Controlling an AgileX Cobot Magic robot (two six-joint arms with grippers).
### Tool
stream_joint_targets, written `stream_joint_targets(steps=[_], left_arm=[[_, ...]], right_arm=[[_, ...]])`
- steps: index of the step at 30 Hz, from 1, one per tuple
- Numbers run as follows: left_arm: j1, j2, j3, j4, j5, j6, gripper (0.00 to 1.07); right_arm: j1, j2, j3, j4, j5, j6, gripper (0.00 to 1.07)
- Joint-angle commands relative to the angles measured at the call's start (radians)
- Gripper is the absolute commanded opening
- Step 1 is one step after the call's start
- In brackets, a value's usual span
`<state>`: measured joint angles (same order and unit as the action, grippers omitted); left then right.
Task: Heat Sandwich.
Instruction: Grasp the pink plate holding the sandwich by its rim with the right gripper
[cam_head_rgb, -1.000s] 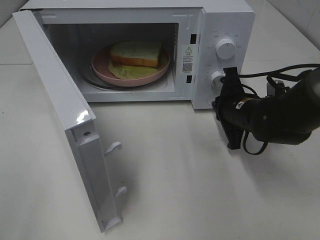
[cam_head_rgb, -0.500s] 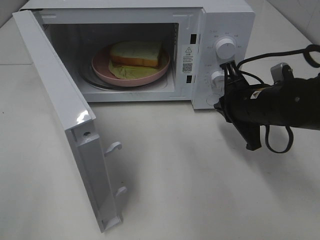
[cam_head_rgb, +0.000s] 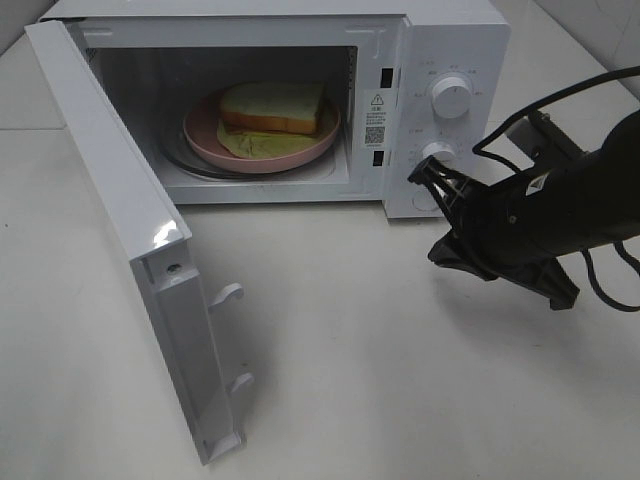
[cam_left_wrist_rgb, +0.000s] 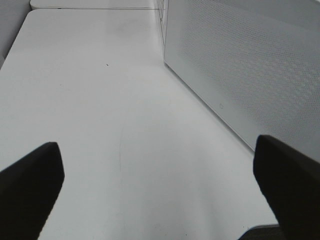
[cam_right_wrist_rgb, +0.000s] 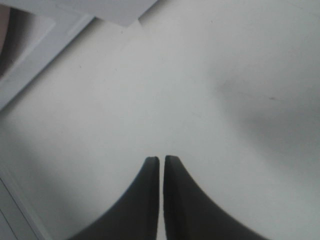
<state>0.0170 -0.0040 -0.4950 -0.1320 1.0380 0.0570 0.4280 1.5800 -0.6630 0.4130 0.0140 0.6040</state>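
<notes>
Since a second ago the right gripper (cam_head_rgb: 420, 173) has swung down off the lower knob (cam_head_rgb: 437, 153) and rolled over. Its tip now sits just below and left of that knob, close to the microwave (cam_head_rgb: 470, 40) front. Whether it touches, I cannot tell. Door, plate and sandwich have not shifted.

On the far left, the left gripper (cam_left_wrist_rgb: 155, 142) is out of the high view. Its wrist camera shows the jaws spread wide and empty over the bare table (cam_left_wrist_rgb: 100, 100), beside a white dotted panel (cam_left_wrist_rgb: 240, 65) (probably the door's outer face).

The door (cam_head_rgb: 110, 190) stands fully open, swung toward the near left.

The sandwich (cam_head_rgb: 272, 106) lies inside the oven on a pink plate (cam_head_rgb: 195, 135), toward the plate's far right side. I judge it light, soft and easily crushed, with layers that could slide apart. It is better moved by the plate's stiff rim than by pinching the bread. It is a squarish slice of white bread with a tan crust, and a yellow-green layer spreads out beneath its near edge.

At the right, the right gripper's fingers (cam_right_wrist_rgb: 150, 167) are closed to a hairline slit and hold nothing. My guess is that shutting the door is what remains.
</notes>
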Motion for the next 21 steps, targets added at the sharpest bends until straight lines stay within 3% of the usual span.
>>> stream_joint_targets(steps=[1, 12, 21], left_arm=[[0.004, -0.024, 0.003, -0.004, -0.004, -0.003, 0.98], [0.004, -0.024, 0.003, -0.004, -0.004, -0.003, 0.98], [0.004, -0.024, 0.003, -0.004, -0.004, -0.003, 0.98]], right_arm=[[-0.006, -0.026, -0.003, -0.015, 0.112, -0.118, 0.07], [-0.006, -0.050, -0.008, -0.019, 0.302, -0.312, 0.08], [-0.006, -0.050, -0.114, -0.148, 0.574, -0.572, 0.09]])
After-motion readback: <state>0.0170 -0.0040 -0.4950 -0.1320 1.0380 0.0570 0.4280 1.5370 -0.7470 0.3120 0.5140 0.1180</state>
